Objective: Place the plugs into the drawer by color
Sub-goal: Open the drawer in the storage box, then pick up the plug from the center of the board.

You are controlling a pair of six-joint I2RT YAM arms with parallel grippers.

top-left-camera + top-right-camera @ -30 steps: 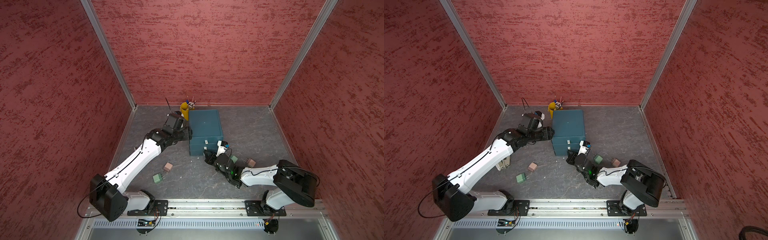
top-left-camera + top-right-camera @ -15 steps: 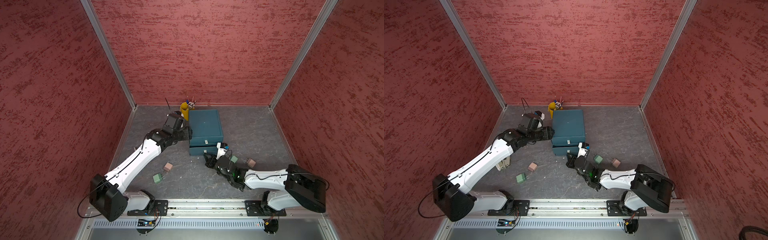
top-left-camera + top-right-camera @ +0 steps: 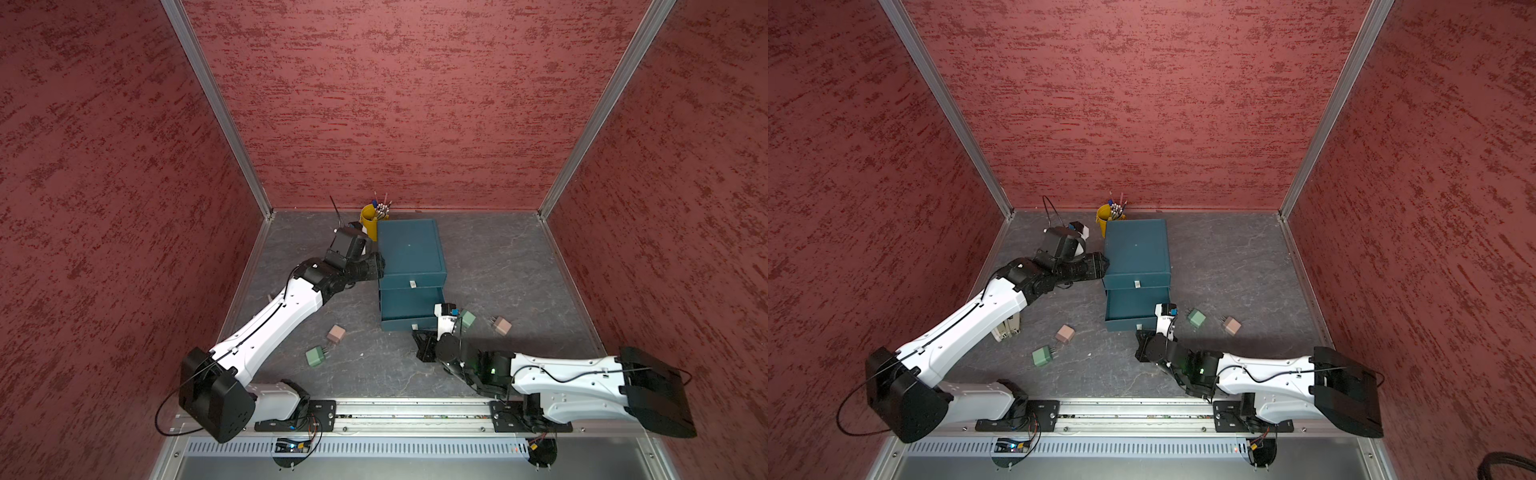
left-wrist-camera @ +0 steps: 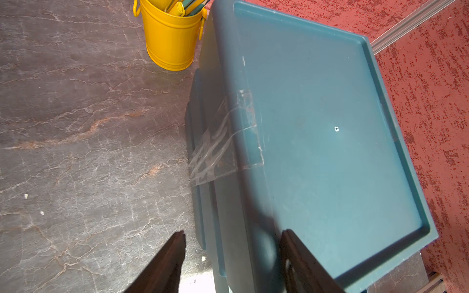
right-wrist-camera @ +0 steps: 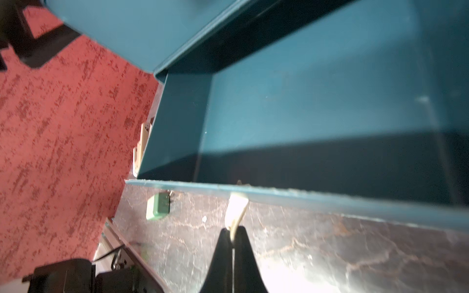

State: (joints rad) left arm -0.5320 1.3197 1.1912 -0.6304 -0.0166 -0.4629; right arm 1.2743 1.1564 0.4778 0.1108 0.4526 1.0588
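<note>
The dark teal plastic chest of stacked drawers [image 3: 409, 253] stands toward 12 o'clock on the grey marbled bench [image 3: 498, 266], with a flat recessed top and clear tape over one upper edge. Its top drawer is shut. The pulled-out lower drawer [image 3: 409, 303] juts toward 6 o'clock and shows its teal floor. On the bench, a mint green cube plug [image 3: 316, 356] and a pinkish beige cube plug [image 3: 336, 333] lie at the chest's 7 o'clock. A second mint green plug [image 3: 467, 319] and a second pinkish beige plug [image 3: 501, 326] lie at its 4 o'clock. The right arm lies low across the front, wrist turned toward 12 o'clock, and the right fingers [image 5: 223, 243] are clenched on the drawer's white pull tab [image 5: 237, 208]. The left arm reaches diagonally to the chest's 9 o'clock side. The left fingers [image 4: 167, 261] are spread astride its top edge, the outer one clear of the wall.
</note>
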